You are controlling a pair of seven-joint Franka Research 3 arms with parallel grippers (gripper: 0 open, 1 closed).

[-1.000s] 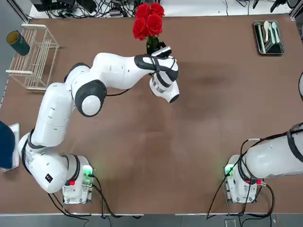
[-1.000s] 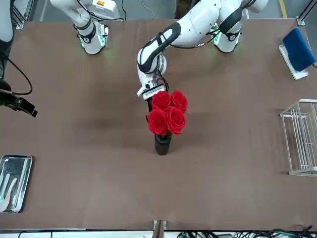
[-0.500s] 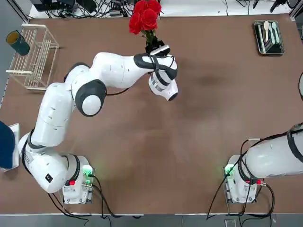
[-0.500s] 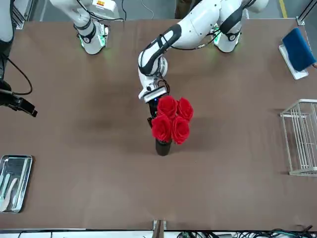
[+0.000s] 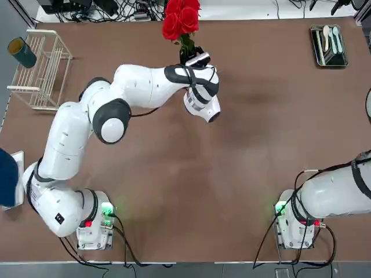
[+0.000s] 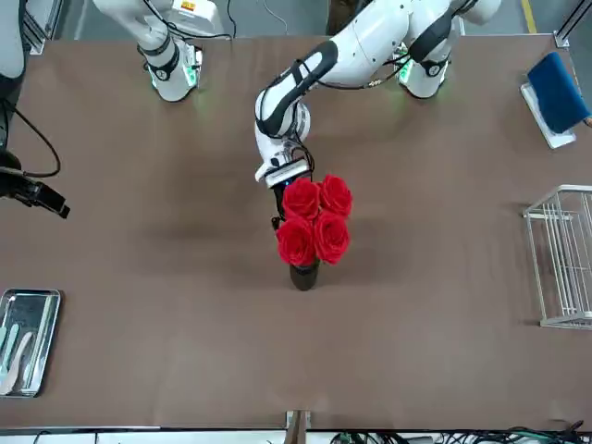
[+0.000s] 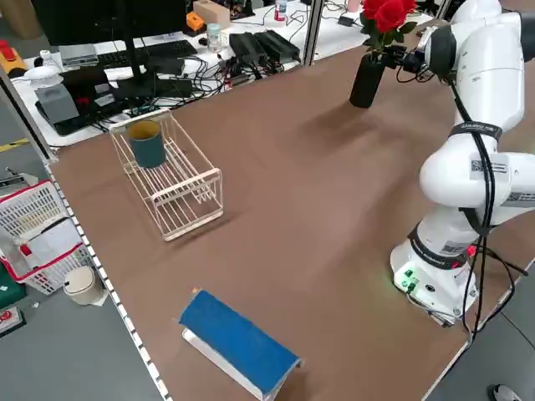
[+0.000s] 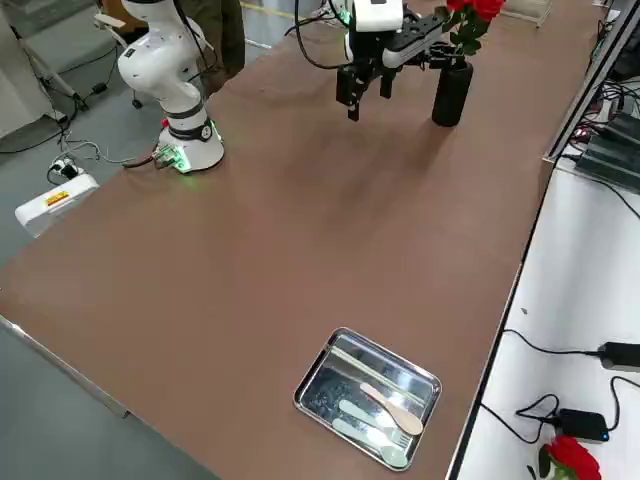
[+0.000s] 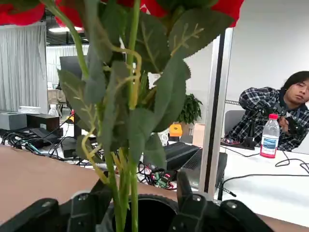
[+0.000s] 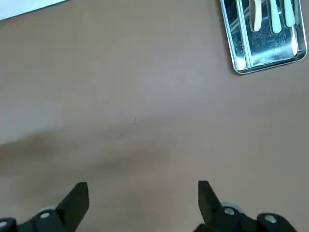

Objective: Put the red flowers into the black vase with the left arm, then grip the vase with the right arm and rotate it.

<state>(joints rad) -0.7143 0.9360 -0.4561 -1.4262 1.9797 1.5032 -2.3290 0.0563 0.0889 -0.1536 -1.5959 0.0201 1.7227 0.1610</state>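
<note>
The red flowers (image 5: 181,20) stand upright with their stems down in the mouth of the black vase (image 6: 303,275), at the far middle of the table. My left gripper (image 5: 194,59) is level with the vase's mouth. In the left wrist view its fingers (image 9: 186,195) stand apart on either side of the stems (image 9: 126,193), with a gap showing beside them over the vase mouth (image 9: 149,215). My right gripper (image 10: 142,198) hovers open over bare table at the robot's right side, holding nothing, with the blooms (image 6: 314,222) far from it.
A wire rack (image 5: 43,69) with a dark teal cup (image 5: 22,52) stands far left. A metal tray (image 5: 328,45) with spoons lies far right. A blue block (image 5: 7,176) sits at the left edge. A person (image 9: 289,111) sits beyond the table.
The blooms swayed to the left and then back right as my left gripper shifted slightly by the vase mouth. The right arm stayed still.
</note>
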